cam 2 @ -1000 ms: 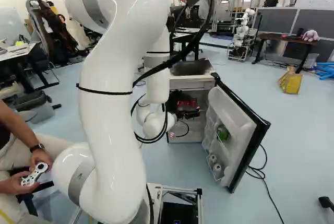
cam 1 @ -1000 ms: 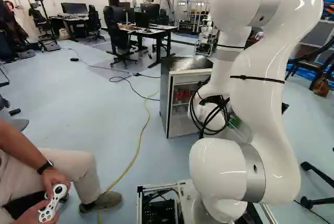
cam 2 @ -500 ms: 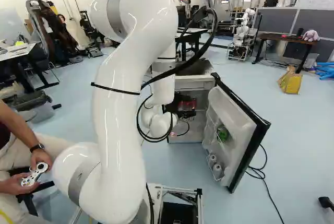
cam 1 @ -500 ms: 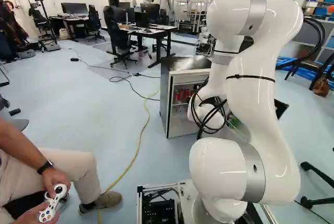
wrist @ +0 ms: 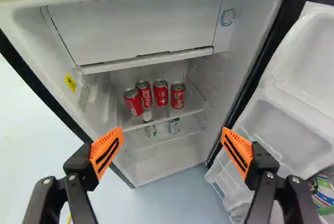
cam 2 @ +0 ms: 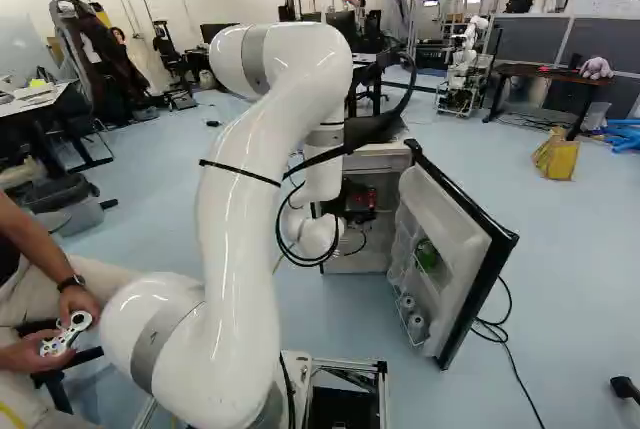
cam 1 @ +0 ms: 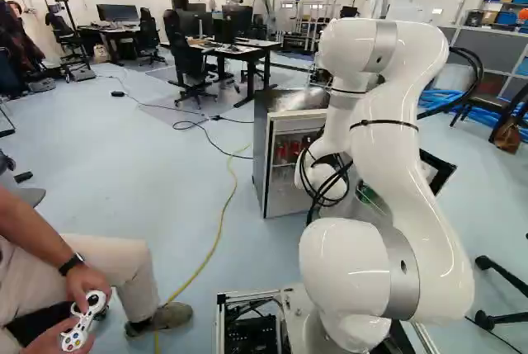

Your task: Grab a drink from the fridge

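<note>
- Arm point(cam 2: 240, 239) rises from its lowest joint at the foot of both base views; the long upper link climbs to a high, rounded elbow point(cam 2: 280, 54).
- From there the forearm point(cam 2: 322, 164) drops steeply to the wrist point(cam 2: 312, 234), in front of the fridge point(cam 1: 261, 160). Black cables point(cam 1: 323, 193) loop about the wrist; a dark tie rings the upper link.
- Claw point(cam 2: 356, 215) reaches ahead from the wrist, facing the fridge's opening.
- Wrist view: claw point(wrist: 172, 134) stands wide open, orange pads point(wrist: 106, 151) well apart, nothing gripped.
- Drinks: four red cans point(wrist: 160, 92) upright on the fridge's upper shelf point(wrist: 180, 113), ahead of the claw and grouped near one another. Silvery tops, white lettering on red sides.
- Below that shelf, two more drinks: one with a white cap point(wrist: 150, 129), one silvery with green and red marks point(wrist: 174, 126).
- Inner side wall bears a yellow warning sticker point(wrist: 70, 82); beside it a pale label point(wrist: 83, 97), print too small to make out. Blue rings point(wrist: 228, 16) mark the panel beside the upper compartment point(wrist: 141, 28).
- Door point(cam 2: 450, 209) stands open; its racks hold a green item point(cam 2: 427, 255) and, lower down, two pale round-topped items point(cam 2: 416, 325).
</note>
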Available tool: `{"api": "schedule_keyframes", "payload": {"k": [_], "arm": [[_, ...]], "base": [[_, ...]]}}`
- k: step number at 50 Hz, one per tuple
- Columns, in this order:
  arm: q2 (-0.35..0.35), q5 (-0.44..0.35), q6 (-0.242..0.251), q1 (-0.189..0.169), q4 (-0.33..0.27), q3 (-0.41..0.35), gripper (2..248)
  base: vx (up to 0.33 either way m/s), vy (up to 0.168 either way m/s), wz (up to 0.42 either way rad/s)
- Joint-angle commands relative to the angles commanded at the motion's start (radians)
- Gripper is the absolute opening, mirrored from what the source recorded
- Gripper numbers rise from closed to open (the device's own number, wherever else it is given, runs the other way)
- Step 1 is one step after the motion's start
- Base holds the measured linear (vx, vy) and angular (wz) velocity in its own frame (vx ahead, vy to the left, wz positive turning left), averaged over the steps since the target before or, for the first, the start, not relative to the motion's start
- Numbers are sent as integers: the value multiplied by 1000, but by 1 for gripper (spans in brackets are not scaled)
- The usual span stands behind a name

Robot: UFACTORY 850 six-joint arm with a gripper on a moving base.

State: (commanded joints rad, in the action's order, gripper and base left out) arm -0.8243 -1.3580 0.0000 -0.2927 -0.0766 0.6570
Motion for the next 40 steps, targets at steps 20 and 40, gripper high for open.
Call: {"api": "schedule_keyframes", "payload": {"k": [20,40], "arm": [[-124,0,0,9,-71,142,247],[-245,2,0,17,-142,292,247]], "base": [[0,0,0],[0,0,0]]}}
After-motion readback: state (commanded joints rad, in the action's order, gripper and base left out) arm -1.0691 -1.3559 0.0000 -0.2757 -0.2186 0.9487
